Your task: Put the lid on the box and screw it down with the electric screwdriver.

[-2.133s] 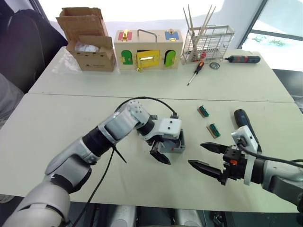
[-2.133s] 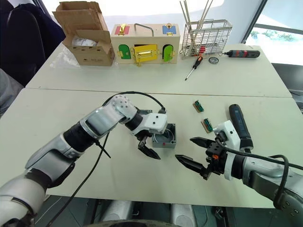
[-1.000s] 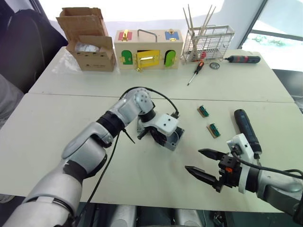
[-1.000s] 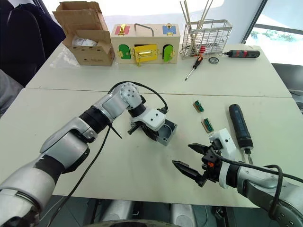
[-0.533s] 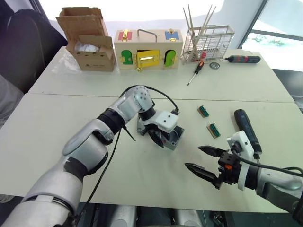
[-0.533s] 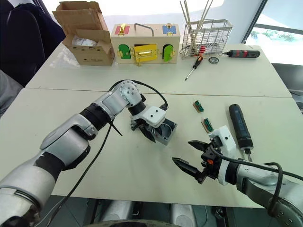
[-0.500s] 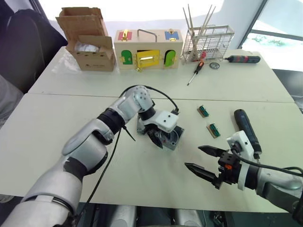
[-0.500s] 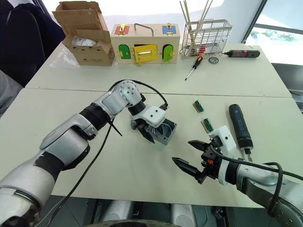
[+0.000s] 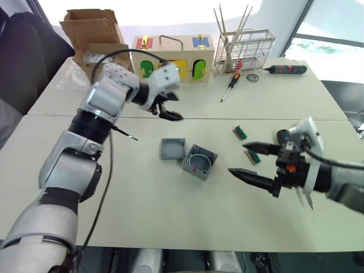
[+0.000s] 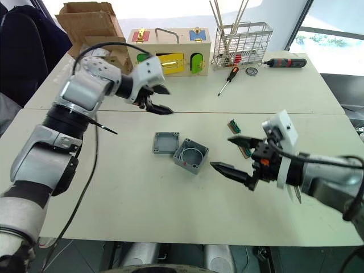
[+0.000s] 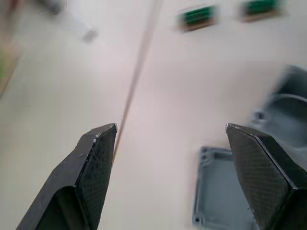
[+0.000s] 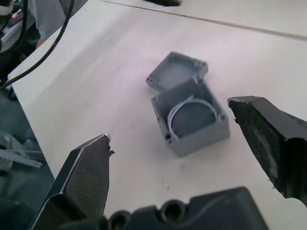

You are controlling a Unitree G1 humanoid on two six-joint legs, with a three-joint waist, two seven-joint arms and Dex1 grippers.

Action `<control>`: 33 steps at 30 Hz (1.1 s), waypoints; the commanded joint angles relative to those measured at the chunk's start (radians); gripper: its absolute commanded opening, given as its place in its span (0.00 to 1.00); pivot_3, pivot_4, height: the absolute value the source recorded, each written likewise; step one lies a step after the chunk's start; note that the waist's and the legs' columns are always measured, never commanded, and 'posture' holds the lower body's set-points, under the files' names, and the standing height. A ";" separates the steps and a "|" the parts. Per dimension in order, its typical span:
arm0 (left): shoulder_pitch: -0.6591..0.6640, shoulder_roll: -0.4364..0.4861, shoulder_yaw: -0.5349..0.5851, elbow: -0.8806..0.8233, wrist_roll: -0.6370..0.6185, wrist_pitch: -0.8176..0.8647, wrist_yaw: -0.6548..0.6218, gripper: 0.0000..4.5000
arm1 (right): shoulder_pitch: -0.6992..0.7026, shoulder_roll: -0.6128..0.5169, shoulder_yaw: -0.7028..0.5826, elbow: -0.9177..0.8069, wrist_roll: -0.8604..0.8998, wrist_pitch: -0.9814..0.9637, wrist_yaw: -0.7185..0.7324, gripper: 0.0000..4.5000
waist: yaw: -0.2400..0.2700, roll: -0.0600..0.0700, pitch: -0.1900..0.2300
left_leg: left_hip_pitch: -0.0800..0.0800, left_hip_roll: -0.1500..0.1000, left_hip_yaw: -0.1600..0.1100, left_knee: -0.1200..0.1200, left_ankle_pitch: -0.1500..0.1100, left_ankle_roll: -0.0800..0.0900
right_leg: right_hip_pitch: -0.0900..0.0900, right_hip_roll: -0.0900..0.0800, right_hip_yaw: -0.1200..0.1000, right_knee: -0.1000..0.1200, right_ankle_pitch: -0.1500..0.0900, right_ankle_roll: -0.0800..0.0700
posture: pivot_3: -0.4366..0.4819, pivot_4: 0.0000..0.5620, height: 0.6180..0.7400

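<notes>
On table (image 9: pixel 142 216) | lid (image 9: pixel 172 149) touching box (image 9: pixel 199 161) | two green connectors (image 9: pixel 247 145) nearby

The deep square grey plastic box (image 9: pixel 199 162) sits open on the pale worktop (image 9: pixel 114 199) with the flat square grey lid (image 9: pixel 172 149) touching its far-left corner, so nothing passes between them. Bare worktop lies before and left of the pair. To the right, 2 small green connector blocks (image 9: pixel 244 133) lie near, and the right hand (image 9: pixel 253 162), fingers spread, hangs just beside the box. The left hand (image 9: pixel 166 106) hangs raised, well behind the lid.
</notes>
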 commanded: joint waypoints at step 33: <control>0.068 -0.201 -0.013 0.040 -0.118 0.664 0.531 0.01 | -0.134 0.162 0.185 -0.025 -0.281 -0.080 -0.012 1.00 | 0.029 0.002 -0.002 | 0.000 -0.004 0.001 0.001 0.005 -0.010 | 0.000 -0.005 0.001 0.000 0.000 0.000 | 0.48 0.27 0.92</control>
